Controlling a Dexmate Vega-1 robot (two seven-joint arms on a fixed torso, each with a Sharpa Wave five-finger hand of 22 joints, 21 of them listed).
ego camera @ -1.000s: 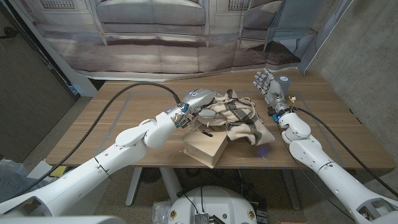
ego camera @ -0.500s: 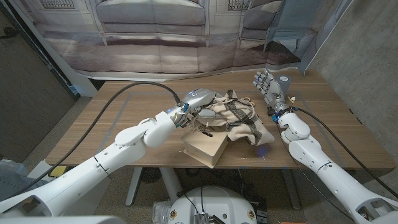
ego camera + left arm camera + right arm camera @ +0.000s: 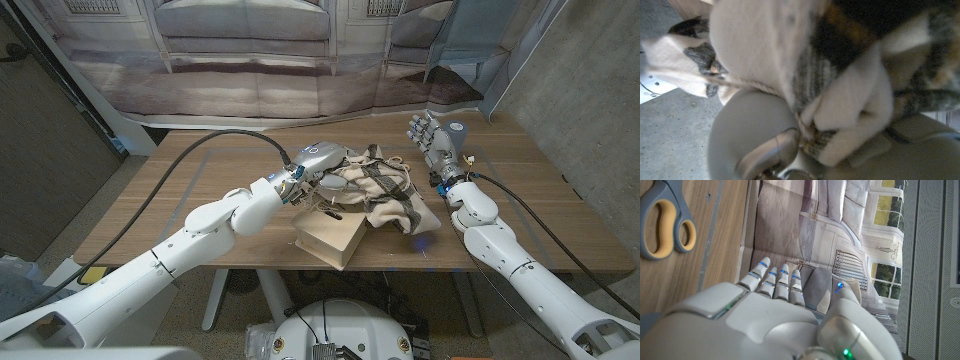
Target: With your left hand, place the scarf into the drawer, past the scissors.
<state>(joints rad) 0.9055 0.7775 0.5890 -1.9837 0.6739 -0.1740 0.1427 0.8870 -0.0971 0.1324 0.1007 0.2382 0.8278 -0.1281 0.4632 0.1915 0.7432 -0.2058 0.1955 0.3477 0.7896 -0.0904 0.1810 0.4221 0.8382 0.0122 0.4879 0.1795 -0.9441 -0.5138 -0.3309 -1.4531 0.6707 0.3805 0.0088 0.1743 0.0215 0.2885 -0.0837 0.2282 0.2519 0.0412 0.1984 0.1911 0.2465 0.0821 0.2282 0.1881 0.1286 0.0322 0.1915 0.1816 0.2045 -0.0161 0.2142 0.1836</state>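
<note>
We see the light wooden box-shaped drawer [image 3: 333, 240] standing near the front edge of the brown wooden table [image 3: 180, 190], and the cream and grey knitted scarf [image 3: 385, 190] is heaped over its far side, spilling onto the tabletop to the right. Our left hand [image 3: 322, 165] grips the scarf from the left at the left end of the bundle; the left wrist view shows its fingers [image 3: 765, 150] buried in the folds. Our right hand [image 3: 430, 140] is held level above the table's back right, fingers spread and holding nothing. The grey-and-yellow-handled scissors [image 3: 665, 220] lie on the wood just beside it. Bare tabletop stretches to the left of the drawer.
</note>
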